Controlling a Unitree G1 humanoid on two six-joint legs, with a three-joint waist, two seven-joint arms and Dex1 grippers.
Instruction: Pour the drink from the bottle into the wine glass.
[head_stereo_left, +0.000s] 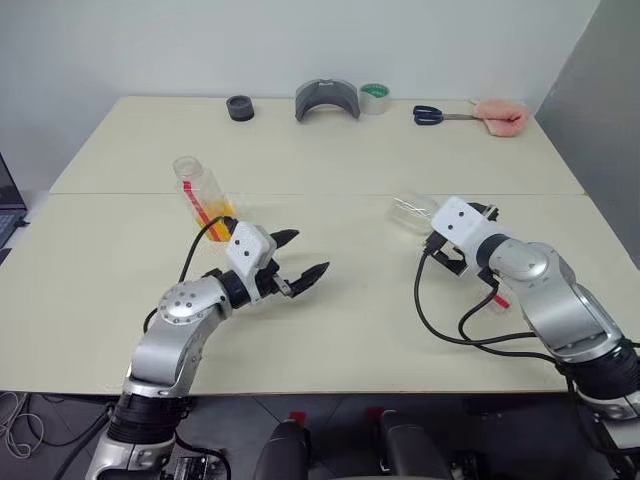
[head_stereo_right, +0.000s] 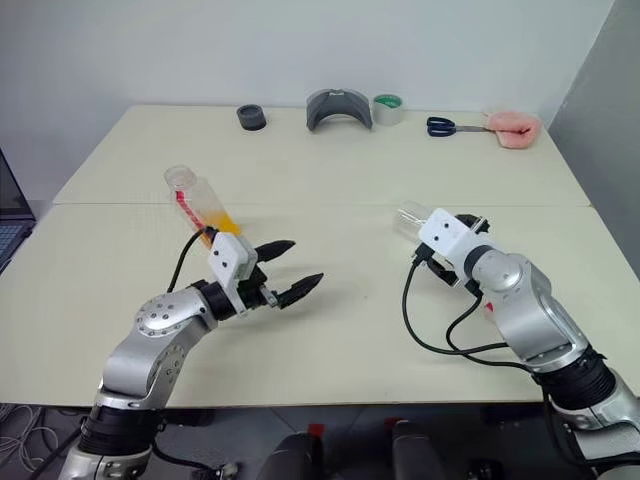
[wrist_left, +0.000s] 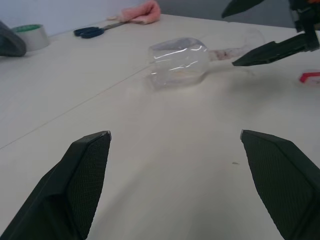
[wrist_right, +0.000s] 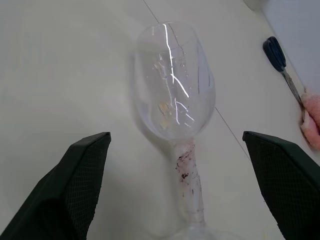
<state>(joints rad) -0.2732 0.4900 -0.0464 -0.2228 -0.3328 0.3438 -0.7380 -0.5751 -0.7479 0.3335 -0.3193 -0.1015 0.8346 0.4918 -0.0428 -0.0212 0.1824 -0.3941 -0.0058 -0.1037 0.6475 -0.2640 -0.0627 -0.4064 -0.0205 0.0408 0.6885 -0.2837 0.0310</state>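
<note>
Clear plastic is standing upright and clear glass is lying on its side on the cream tabletop I am looking down at. I am seeing the bottle upright on the robot's left, its open mouth pointing up and the drink pooling orange-yellow in the bottom, beside a red strip label. I am not making out a cap on it.

I am holding the left hand just nearer than the bottle, its two black fingers spread wide with nothing between them, aimed across toward the robot's right. Its wrist camera is looking between those fingers at the wine glass and, beyond it, the tips of the other hand.

I am finding the wine glass on the robot's right, lying down with the bowl pointing toward the middle of the tabletop and the stem running back under the right hand. That hand is hovering over the stem with its fingers standing wide on either side, not touching the glass. The stem is showing reddish smudges.

Along the far edge I am seeing a small black ring, a grey curved piece, a roll of tape, blue-handled scissors and a pink cloth, all well apart from both hands.
</note>
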